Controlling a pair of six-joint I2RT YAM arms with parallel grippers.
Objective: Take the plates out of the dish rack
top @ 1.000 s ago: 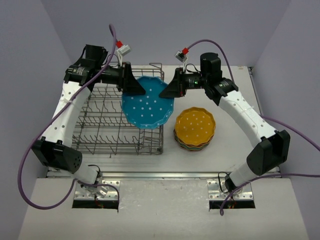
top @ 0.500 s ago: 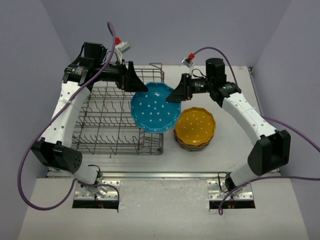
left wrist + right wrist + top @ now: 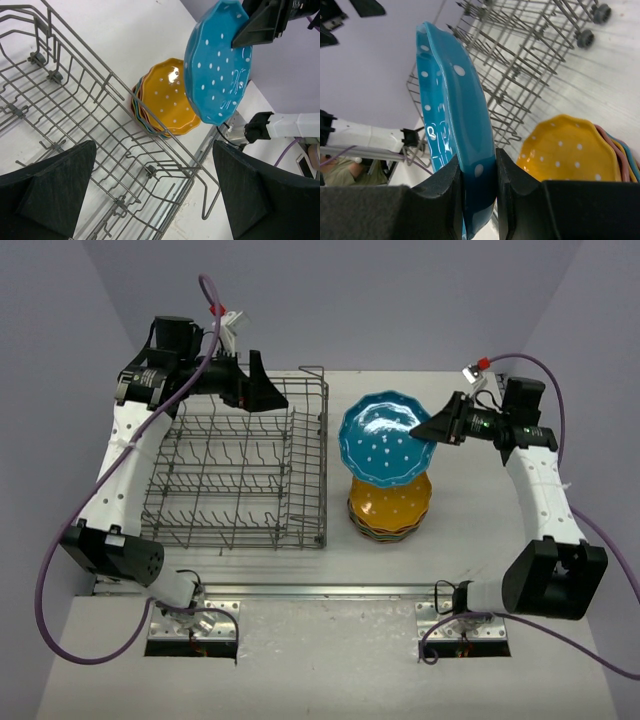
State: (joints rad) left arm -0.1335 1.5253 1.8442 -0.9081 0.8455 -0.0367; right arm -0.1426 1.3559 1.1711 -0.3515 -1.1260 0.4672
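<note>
Blue plate [image 3: 385, 438] overhangs plate stack [image 3: 390, 508]; dish rack [image 3: 240, 468] wall just left; bare table [image 3: 470, 525] right of stack.

Top external: looks down from high behind the near edge, wide over the table [image 3: 470, 540]. Left wrist: close above the dish rack [image 3: 100, 117], faces the blue plate [image 3: 220, 70] and plate stack [image 3: 167, 97]. Right wrist: close on that plate, faces back across stack and rack.
</note>
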